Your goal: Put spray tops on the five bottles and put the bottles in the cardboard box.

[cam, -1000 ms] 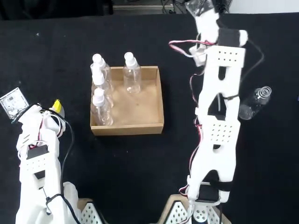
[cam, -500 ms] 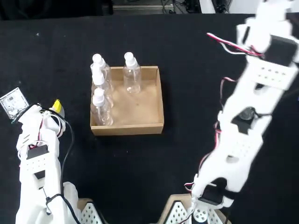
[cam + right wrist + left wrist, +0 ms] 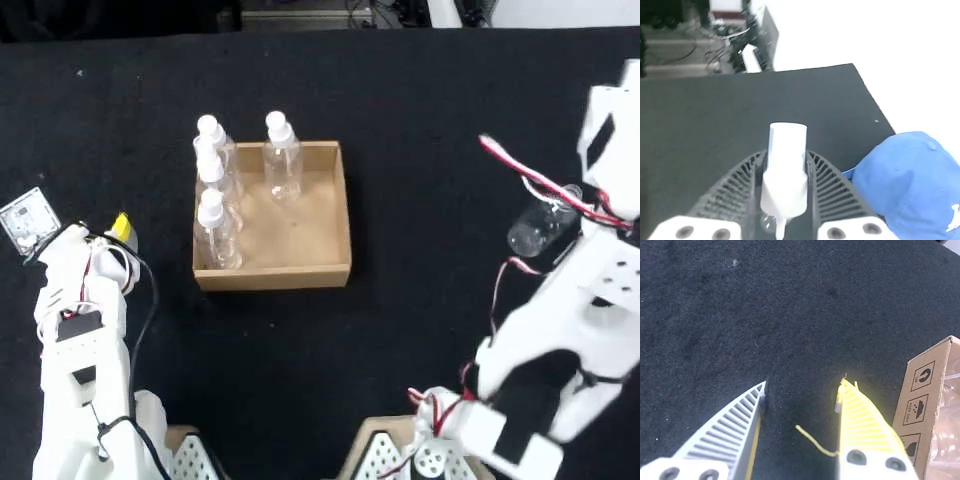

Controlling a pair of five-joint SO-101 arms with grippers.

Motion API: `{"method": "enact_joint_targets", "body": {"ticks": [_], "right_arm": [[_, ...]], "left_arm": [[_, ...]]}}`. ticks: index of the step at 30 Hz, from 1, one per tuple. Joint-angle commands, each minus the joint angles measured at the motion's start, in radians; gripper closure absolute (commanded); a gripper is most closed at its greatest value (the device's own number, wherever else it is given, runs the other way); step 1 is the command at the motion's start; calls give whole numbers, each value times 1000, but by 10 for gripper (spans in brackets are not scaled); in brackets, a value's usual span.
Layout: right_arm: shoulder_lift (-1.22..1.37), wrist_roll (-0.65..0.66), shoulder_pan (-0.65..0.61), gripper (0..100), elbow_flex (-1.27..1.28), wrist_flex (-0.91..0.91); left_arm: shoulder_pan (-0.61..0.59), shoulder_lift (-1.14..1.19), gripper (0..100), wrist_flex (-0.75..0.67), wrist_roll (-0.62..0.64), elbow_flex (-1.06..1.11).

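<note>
High view: four clear plastic capped bottles (image 3: 216,228) upright inside brown cardboard box (image 3: 272,275), along far and left walls. Fifth clear bottle, uncapped (image 3: 535,232), lying on black tablecloth (image 3: 400,120), well apart from box, beside white right arm (image 3: 590,300).

Left wrist view: left gripper (image 3: 802,390) released, holding nothing, over cloth near box corner.

Right wrist view: right gripper (image 3: 786,156) clenched on white spray top (image 3: 785,175), lifted off table; blue rounded object (image 3: 905,185) alongside.

Step judged: capping last bottle. Next: lower top onto neck, probably with bottle stood up or steadied first.

Grasp read from right wrist; bottle position and box count from high.
</note>
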Motion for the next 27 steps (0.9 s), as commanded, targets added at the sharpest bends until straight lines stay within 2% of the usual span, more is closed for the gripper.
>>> {"method": "enact_joint_targets", "body": {"ticks": [1,6,16,21,27], "right_arm": [[-117,-11,57,987,277,-262],[-214,-9,83,987,565,-569],[-232,-12,80,988,898,-1105],[-231,-44,75,988,969,-1269],[-200,-104,78,988,970,-1304]], "left_arm": [[12,-11,798,-23,-6,-5],[12,-11,798,-23,-6,-5],[12,-11,798,-23,-6,-5],[13,-11,798,-23,-6,-5],[13,-11,798,-23,-6,-5]]}}
